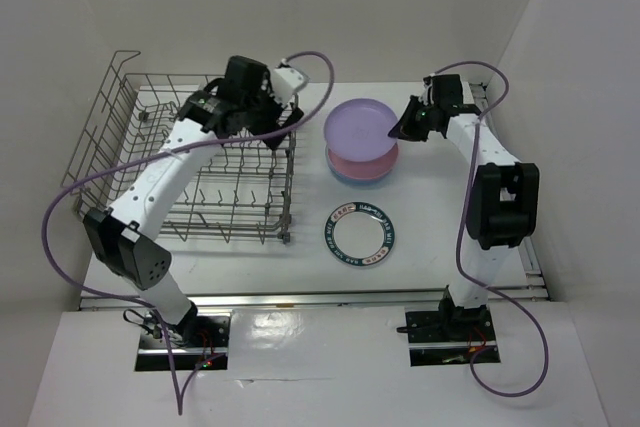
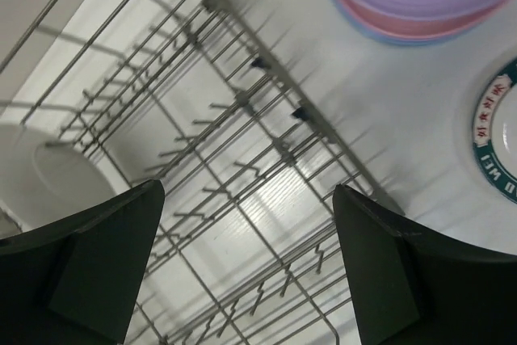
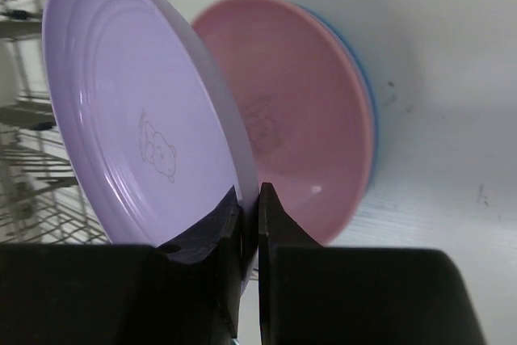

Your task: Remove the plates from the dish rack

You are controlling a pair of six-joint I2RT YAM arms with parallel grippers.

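Observation:
My right gripper [image 1: 402, 130] is shut on the rim of the lavender plate [image 1: 360, 127], holding it just above the pink plate [image 1: 362, 165], which lies on the blue plate [image 1: 350, 178]. In the right wrist view the lavender plate [image 3: 137, 127] is pinched at its edge, with the pink plate [image 3: 299, 135] behind. My left gripper [image 1: 272, 125] is open and empty above the dish rack [image 1: 120, 137], near its right end. A white plate [image 2: 48, 187] stands in the dish rack [image 2: 242, 159]. The white plate with the teal patterned rim [image 1: 360, 231] lies flat on the table.
The rack's tall wire sides [image 1: 100, 117] rise at the left and back. White walls close in the table on the left, back and right. The plate stack lies between the two arms, with the teal-rimmed plate in front of it.

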